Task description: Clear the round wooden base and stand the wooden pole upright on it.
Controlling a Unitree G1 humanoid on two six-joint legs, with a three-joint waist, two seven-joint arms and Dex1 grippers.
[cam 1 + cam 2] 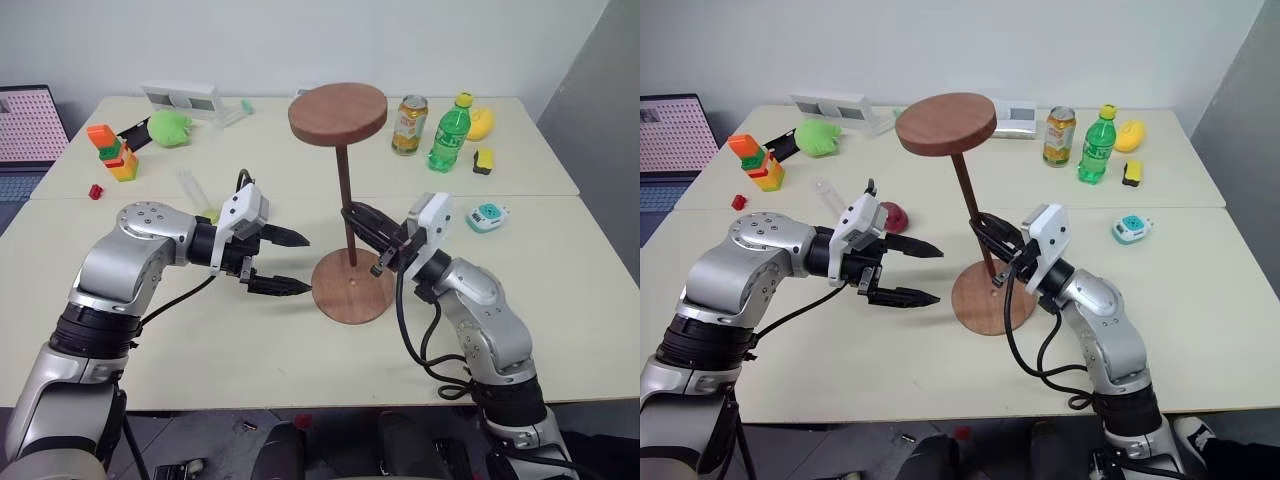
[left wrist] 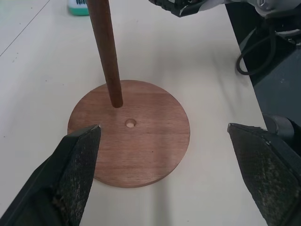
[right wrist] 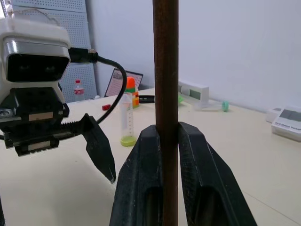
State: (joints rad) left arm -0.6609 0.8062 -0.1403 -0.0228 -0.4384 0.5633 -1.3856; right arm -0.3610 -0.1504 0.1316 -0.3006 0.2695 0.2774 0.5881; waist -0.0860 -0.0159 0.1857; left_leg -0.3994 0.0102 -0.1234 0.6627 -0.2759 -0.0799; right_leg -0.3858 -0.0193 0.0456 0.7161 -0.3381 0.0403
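The round wooden base (image 1: pixel 352 288) lies flat on the table with nothing on it. The wooden pole (image 1: pixel 345 195) is nearly upright with its fixed disc (image 1: pixel 338 112) on top. Its lower end hovers above the base (image 2: pixel 141 150) near the centre hole (image 2: pixel 130 123), not in it. My right gripper (image 1: pixel 352 218) is shut on the pole (image 3: pixel 165 70) a little above the base. My left gripper (image 1: pixel 306 263) is open and hovers just left of the base, its fingers (image 2: pixel 75 174) pointing at it and touching nothing.
A green bottle (image 1: pixel 448 132), a can (image 1: pixel 408 124) and a yellow toy (image 1: pixel 481 122) stand at the back right. A teal gadget (image 1: pixel 488 216) lies right of the pole. Back left are a green plush (image 1: pixel 168 128), stacked blocks (image 1: pixel 115 150) and a clear tube (image 1: pixel 195 190).
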